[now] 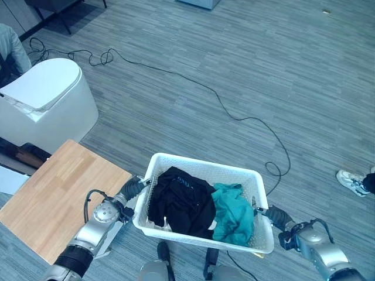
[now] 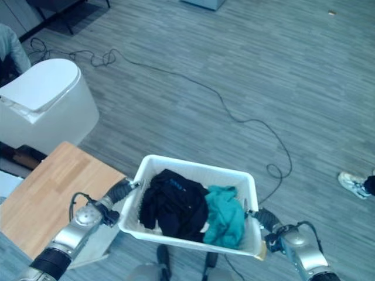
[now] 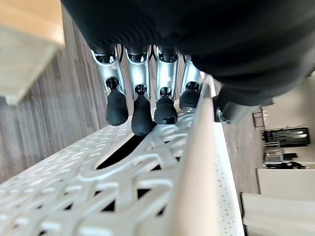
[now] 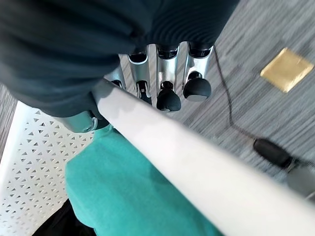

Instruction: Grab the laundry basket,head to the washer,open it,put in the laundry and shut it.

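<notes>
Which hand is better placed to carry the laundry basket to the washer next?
Neither alone: the left hand and right hand each curl over opposite rims of the laundry basket, so both should likely carry it together.

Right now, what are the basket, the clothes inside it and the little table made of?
The basket looks like white moulded plastic: smooth rim, walls full of small punched holes. The black garment and the teal garment look like soft fabric, crumpled in folds; which kind is unclear. The table has a light wood-grain top, possibly laminate. The left hand and right hand grip the rim.
</notes>
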